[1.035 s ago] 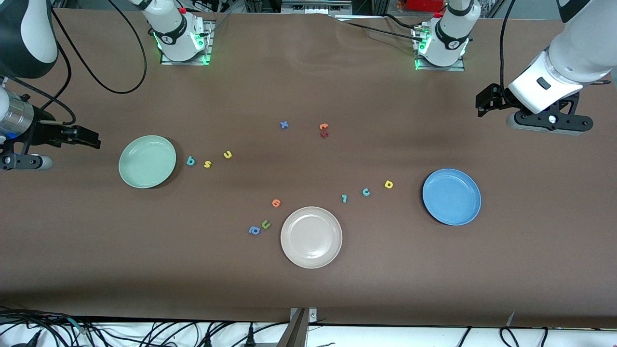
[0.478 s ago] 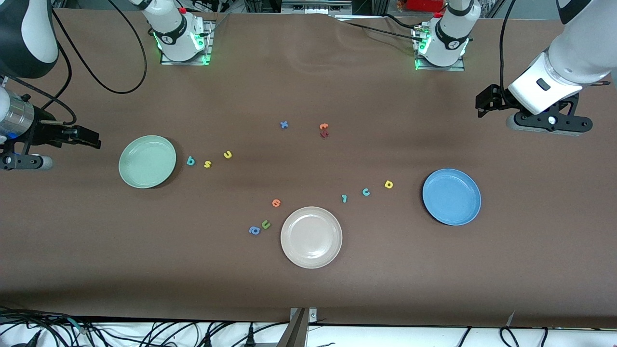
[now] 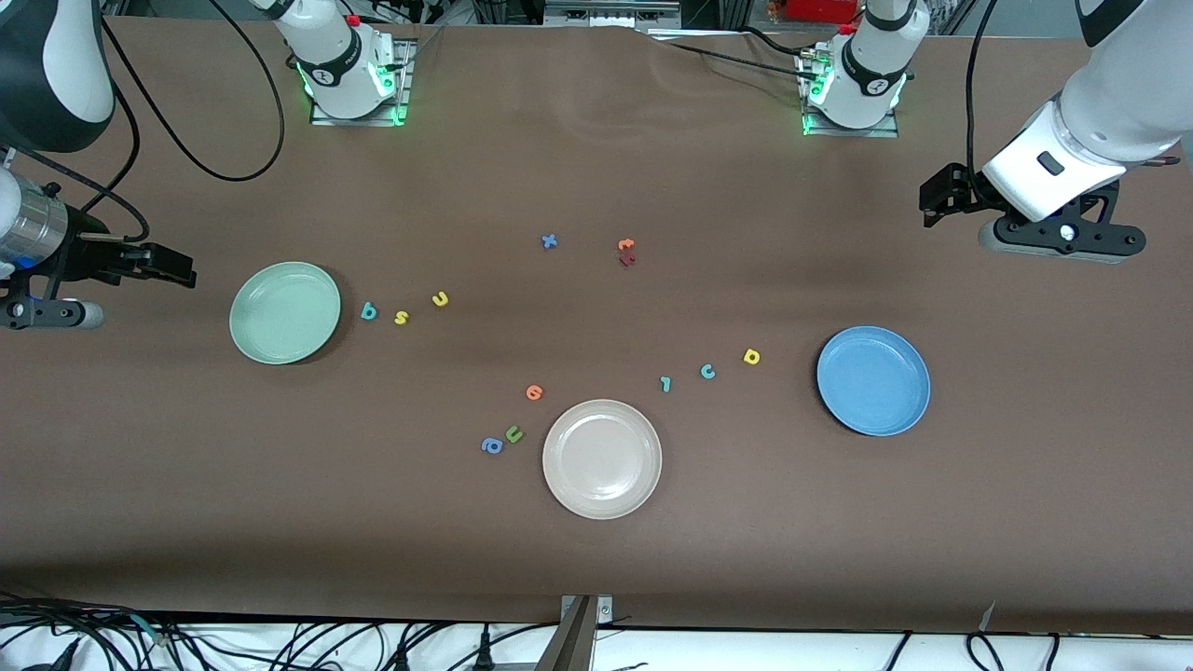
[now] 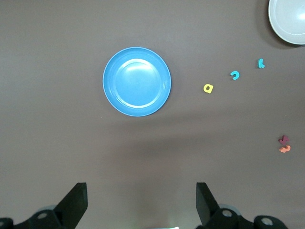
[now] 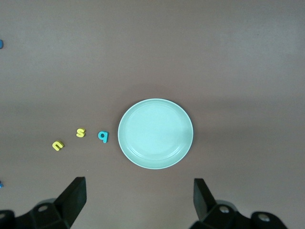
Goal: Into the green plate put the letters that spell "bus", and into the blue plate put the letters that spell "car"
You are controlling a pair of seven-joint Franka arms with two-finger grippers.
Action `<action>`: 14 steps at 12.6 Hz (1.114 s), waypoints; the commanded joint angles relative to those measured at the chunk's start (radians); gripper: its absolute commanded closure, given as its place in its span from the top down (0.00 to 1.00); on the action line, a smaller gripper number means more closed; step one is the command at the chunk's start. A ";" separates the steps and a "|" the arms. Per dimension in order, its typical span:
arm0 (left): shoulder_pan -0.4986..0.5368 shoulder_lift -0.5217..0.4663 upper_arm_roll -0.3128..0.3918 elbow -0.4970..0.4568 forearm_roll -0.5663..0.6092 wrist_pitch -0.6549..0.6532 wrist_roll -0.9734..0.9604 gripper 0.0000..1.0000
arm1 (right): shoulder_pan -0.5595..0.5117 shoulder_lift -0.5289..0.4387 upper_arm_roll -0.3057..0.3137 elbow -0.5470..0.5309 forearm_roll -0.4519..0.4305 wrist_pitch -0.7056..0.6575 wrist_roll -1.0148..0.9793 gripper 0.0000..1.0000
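We log nothing sorted: green plate [image 3: 284, 312] and blue plate [image 3: 873, 379] bare; b [image 3: 369, 311], s [image 3: 401, 318], u [image 3: 440, 299] and r [image 3: 665, 384], c [image 3: 707, 372], a [image 3: 751, 356] on tabletop [image 3: 596, 559] beside them. Left claw [image 4: 141, 202] and right claw [image 5: 139, 200] spread, waiting.

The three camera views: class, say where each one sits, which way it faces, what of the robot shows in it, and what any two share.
Front view: high across the table, facing both bases; shows both arms, the open left gripper and open right gripper.
Left wrist view: looks straight down on the blue plate; own fingertips show.
Right wrist view: looks straight down on the green plate; own fingertips show.
Shared: both wrist views' plates appear in the front view.
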 commanded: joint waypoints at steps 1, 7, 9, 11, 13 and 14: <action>0.007 0.005 -0.004 0.018 -0.005 -0.017 0.002 1.00 | 0.000 -0.024 0.004 -0.027 0.001 0.012 0.016 0.99; 0.013 0.005 -0.002 0.018 -0.005 -0.016 0.008 1.00 | 0.000 -0.026 0.004 -0.027 0.001 0.011 0.016 0.99; 0.013 0.005 -0.002 0.018 -0.005 -0.016 0.006 1.00 | 0.000 -0.026 0.004 -0.027 0.001 0.011 0.016 0.99; 0.010 0.007 -0.002 0.016 -0.005 -0.017 0.006 1.00 | 0.001 -0.026 0.006 -0.027 0.002 0.006 0.017 0.99; -0.002 0.039 -0.007 0.013 -0.007 -0.016 -0.001 1.00 | 0.001 -0.026 0.042 -0.027 0.002 0.003 0.092 0.99; -0.013 0.065 -0.010 0.018 -0.044 -0.013 0.002 1.00 | 0.001 -0.026 0.064 -0.026 0.002 0.003 0.153 0.99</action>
